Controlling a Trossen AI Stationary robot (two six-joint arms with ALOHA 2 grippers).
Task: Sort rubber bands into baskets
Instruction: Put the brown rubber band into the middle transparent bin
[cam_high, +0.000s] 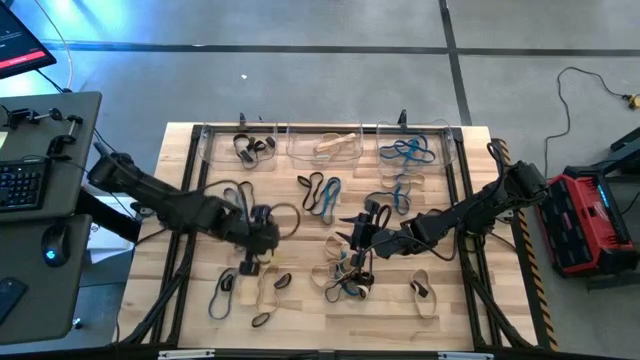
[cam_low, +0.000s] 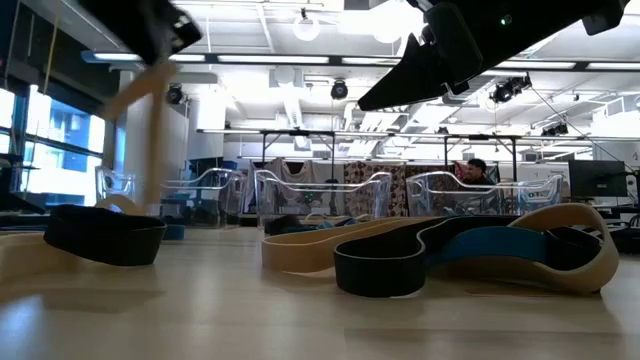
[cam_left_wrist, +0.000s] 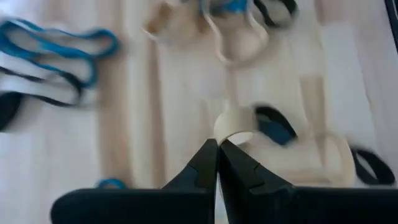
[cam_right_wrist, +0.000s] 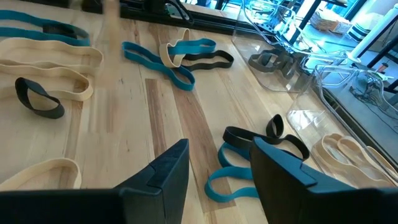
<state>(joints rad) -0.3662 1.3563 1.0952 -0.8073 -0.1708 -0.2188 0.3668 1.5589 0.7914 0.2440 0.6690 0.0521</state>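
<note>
Left tool (cam_left_wrist: 217, 163) pinched on blurred tan rubber band (cam_left_wrist: 235, 124); right tool (cam_right_wrist: 219, 163) agape, empty.

Bright, even overhead light; ceiling lamps (cam_low: 305, 25) glare in the low view, arms there dark silhouettes. Blue screen glow at the high view's top-left corner. Left wrist view motion-blurred, washed out. Right wrist view sharp, blue glare on baskets (cam_right_wrist: 292, 59). Soft shadows on desk (cam_high: 300, 310).
</note>
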